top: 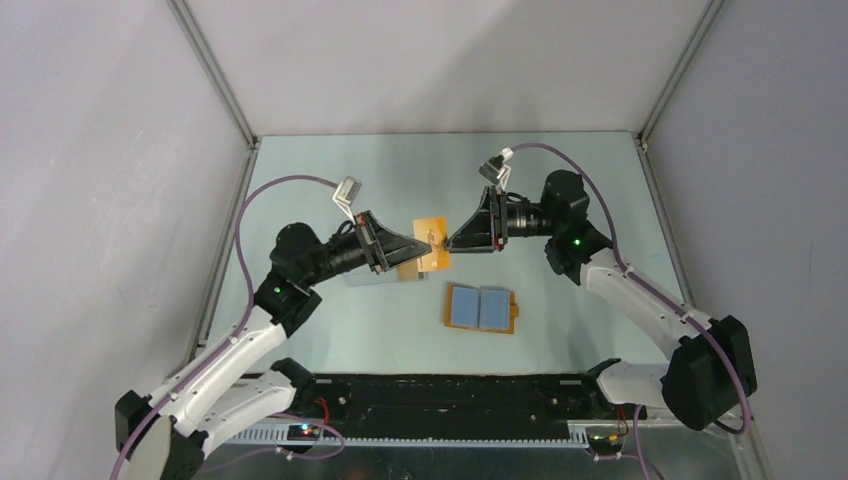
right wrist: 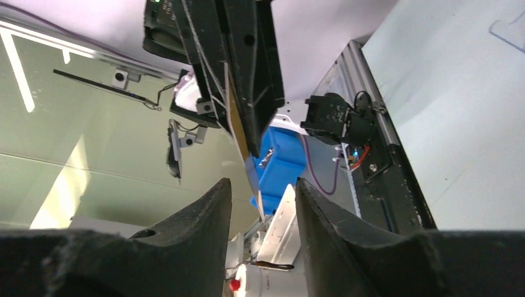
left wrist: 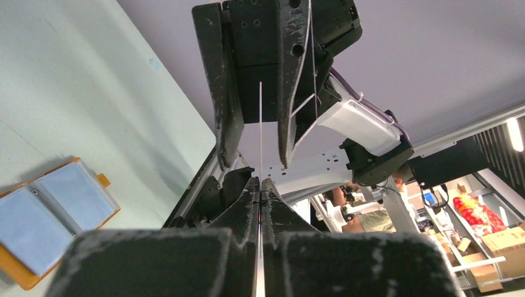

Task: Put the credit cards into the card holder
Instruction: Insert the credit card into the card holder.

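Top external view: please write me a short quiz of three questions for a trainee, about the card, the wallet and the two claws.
1. True or false: the card holder lies closed on the table.
2. Which claw pinches the raised credit card? A) left B) right C) neither
3. Fill in: the right claw has its jaws ____ on either side of the card's edge.
Key: 1 false, it lies open; 2 A, the left claw; 3 open.
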